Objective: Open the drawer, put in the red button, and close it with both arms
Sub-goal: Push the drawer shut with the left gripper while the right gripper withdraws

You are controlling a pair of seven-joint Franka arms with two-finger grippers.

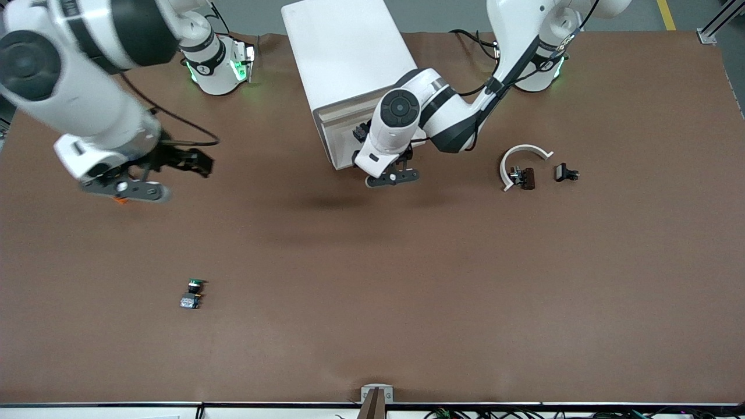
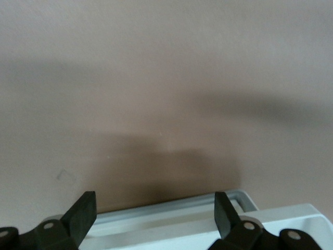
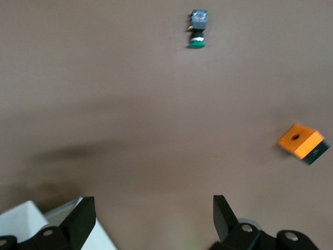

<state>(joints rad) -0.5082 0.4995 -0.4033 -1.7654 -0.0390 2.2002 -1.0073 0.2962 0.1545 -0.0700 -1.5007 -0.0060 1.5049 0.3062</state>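
The white drawer cabinet [image 1: 349, 58] stands between the arms' bases. My left gripper [image 1: 384, 154] hangs at its front face, open and empty; in the left wrist view [image 2: 156, 213] the cabinet's white edge [image 2: 171, 221] lies between the fingers. I cannot tell if the drawer is open. My right gripper [image 1: 189, 162] is open and empty over the table toward the right arm's end, as its wrist view [image 3: 151, 216] also shows. A small dark red and grey piece [image 1: 522, 177] lies inside a white arc [image 1: 524, 152]; I cannot tell if it is the red button.
A green-capped button [image 1: 192, 294] lies on the brown table nearer the front camera; it also shows in the right wrist view [image 3: 197, 28]. An orange block [image 3: 302, 143] lies under the right arm's hand. A small black part [image 1: 566, 173] lies beside the white arc.
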